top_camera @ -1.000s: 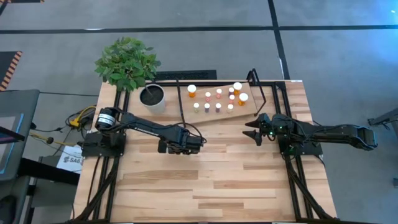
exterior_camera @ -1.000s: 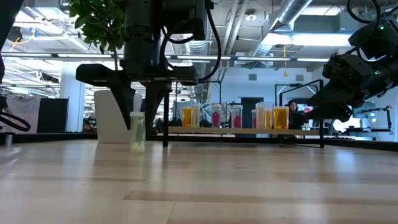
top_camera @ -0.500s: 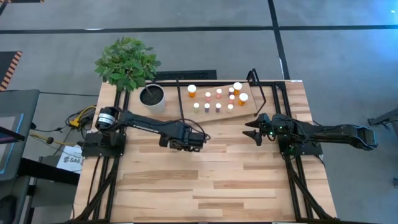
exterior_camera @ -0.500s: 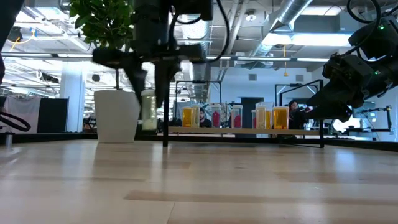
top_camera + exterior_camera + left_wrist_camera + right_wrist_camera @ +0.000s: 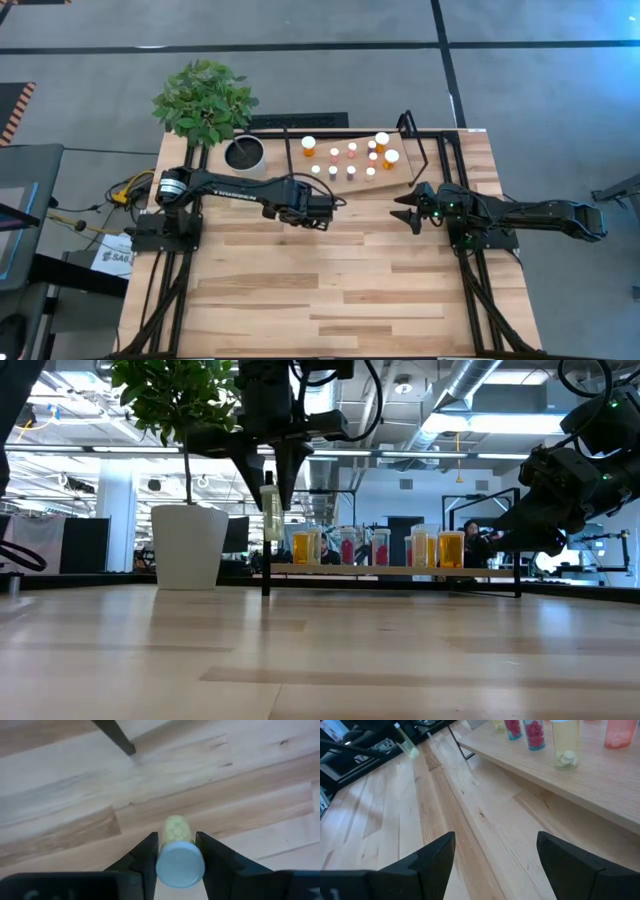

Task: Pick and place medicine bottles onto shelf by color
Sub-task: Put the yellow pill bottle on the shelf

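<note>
The left claw (image 5: 322, 208) is clamped on a pale bottle (image 5: 178, 855), one dark finger (image 5: 146, 857) on each side of its body just under the round white cap. Only the left wrist view shows this grip from above: the cap faces the camera, the pale yellowish contents show past it, and the plank tabletop (image 5: 60, 805) lies well below. In the low view the same pale bottle (image 5: 271, 512) hangs upright and clear of the wood, about level with the top of the plant's pot. From overhead the bottle itself is hidden under the claw, which sits near the middle of the tabletop (image 5: 330, 290), just at six o'clock of the shelf's near edge.

The shelf (image 5: 400, 175) lies toward twelve o'clock on the tabletop. The high view shows the white caps of the medicine bottles (image 5: 351, 155) standing on it in loose rows, with larger orange ones at its left and right ends. The low view shows instead their bodies in a row: orange, pinkish-red and pale.

The right claw (image 5: 405, 212) waits at three o'clock of the left one, well apart, its fingers spread with nothing between them, as the right wrist view makes plain. That view also catches the shelf board from the side with a pale bottle and pinkish-red ones on it.

A white pot (image 5: 244, 154) with a leafy plant (image 5: 204, 100) stands at nine o'clock of the shelf.
</note>
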Robot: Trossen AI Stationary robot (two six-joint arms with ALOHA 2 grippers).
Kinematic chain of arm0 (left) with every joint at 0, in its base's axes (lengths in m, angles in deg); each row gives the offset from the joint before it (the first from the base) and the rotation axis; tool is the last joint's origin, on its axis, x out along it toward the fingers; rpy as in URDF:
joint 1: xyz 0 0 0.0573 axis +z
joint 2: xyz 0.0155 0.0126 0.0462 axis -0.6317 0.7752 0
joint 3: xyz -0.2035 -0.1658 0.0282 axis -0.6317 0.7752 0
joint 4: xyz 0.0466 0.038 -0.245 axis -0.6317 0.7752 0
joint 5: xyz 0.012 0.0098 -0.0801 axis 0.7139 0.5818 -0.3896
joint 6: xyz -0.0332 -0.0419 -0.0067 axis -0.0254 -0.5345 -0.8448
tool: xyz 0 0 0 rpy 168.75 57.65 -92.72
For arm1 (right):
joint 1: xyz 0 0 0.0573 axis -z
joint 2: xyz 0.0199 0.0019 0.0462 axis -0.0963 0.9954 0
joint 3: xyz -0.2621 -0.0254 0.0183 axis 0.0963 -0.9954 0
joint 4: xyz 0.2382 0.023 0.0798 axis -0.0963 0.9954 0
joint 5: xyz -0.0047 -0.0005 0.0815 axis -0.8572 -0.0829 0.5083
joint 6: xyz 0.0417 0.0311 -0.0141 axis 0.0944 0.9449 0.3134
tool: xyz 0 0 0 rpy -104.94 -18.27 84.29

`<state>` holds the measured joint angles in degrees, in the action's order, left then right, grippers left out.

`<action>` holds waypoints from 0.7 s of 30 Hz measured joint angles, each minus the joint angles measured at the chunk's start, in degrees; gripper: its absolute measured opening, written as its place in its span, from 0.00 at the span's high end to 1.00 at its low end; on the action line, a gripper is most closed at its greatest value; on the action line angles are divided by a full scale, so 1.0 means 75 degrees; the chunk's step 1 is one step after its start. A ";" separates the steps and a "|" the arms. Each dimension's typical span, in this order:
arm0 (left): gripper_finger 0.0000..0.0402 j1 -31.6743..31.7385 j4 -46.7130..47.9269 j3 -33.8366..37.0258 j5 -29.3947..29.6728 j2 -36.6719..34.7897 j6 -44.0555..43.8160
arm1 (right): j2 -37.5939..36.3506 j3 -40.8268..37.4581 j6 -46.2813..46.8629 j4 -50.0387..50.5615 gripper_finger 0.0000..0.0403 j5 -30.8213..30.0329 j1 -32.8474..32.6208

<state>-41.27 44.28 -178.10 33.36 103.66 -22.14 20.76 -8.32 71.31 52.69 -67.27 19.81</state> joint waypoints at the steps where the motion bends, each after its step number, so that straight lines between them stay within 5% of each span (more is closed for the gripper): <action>1: 0.74 0.0030 0.0011 -0.0025 0.0003 0.0000 0.0022 | 0.0000 0.0000 0.0000 0.0000 0.25 0.0000 0.0000; 14: 0.77 0.0311 -0.0404 -0.0140 0.0146 0.0155 0.0282 | -0.0001 -0.0003 0.0000 0.0000 0.25 0.0000 -0.0001; 21: 0.77 0.0295 0.0909 -0.1877 -0.0090 0.1551 0.0887 | 0.0000 -0.0001 0.0000 -0.0003 0.25 0.0000 -0.0002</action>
<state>-39.06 51.10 -192.18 32.68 115.29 -15.48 20.76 -8.33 71.31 52.67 -67.27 19.79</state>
